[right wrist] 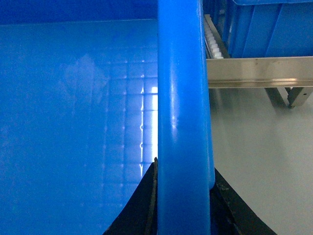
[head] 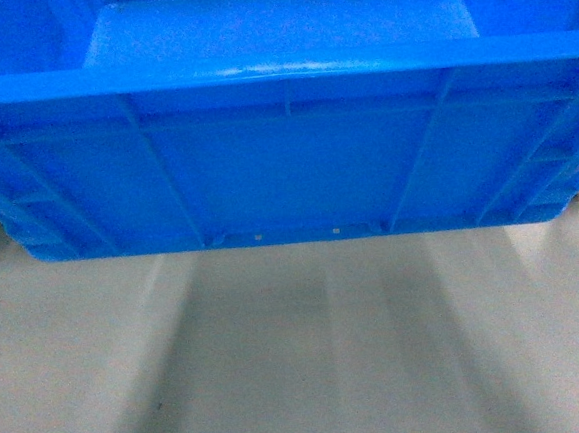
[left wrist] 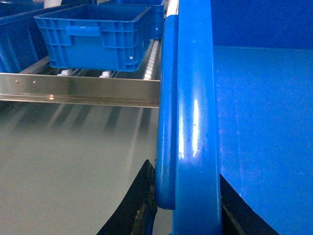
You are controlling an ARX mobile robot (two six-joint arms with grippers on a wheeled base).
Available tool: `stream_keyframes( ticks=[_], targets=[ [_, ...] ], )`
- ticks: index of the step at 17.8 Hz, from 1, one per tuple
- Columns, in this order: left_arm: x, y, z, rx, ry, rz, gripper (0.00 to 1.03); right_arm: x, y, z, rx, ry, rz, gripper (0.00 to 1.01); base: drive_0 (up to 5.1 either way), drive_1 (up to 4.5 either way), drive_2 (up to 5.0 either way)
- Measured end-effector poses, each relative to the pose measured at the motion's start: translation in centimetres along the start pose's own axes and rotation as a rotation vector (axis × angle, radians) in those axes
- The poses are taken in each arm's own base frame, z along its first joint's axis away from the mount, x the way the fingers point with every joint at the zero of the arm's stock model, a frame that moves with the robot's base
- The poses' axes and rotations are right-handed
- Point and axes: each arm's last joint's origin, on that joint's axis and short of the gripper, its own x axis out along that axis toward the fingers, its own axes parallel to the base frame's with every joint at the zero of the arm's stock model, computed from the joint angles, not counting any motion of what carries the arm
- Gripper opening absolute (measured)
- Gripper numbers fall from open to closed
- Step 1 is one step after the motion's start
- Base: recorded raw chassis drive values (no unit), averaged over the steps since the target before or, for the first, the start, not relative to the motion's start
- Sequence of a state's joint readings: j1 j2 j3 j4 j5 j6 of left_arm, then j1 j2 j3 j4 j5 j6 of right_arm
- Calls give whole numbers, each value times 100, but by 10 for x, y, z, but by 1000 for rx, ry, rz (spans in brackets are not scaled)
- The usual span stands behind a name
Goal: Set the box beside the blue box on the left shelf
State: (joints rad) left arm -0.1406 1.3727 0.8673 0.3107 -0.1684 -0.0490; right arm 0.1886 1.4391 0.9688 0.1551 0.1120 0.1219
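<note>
The box (head: 286, 167), a big bright blue open crate with ribbed walls, fills the upper half of the head view, held up off the pale floor. My left gripper (left wrist: 188, 208) is shut on its left rim (left wrist: 193, 122), one black finger outside, one inside. My right gripper (right wrist: 183, 200) is shut on the right rim (right wrist: 181, 107) the same way. Ahead in the left wrist view, another blue box (left wrist: 93, 36) rests on the left shelf (left wrist: 78, 90), a metal rack with white rollers (left wrist: 151, 61). The carried crate's far end is close to the shelf's front rail.
A dark blue crate (left wrist: 12, 39) sits at the far left of the rack. In the right wrist view a further blue crate (right wrist: 266, 27) stands on the rollers behind the steel rail (right wrist: 259, 71), with a bracket (right wrist: 288, 95) below. Grey floor (head: 301, 356) lies underneath.
</note>
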Motion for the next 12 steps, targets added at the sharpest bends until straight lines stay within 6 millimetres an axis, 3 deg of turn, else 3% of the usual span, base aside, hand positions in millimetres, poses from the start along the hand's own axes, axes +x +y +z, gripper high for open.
stream_keyframes(
  ticks=[12],
  targets=[
    [0, 0, 1, -1, -6, 0, 20, 0, 0, 0, 0, -3, 1, 20, 5, 429, -419]
  ],
)
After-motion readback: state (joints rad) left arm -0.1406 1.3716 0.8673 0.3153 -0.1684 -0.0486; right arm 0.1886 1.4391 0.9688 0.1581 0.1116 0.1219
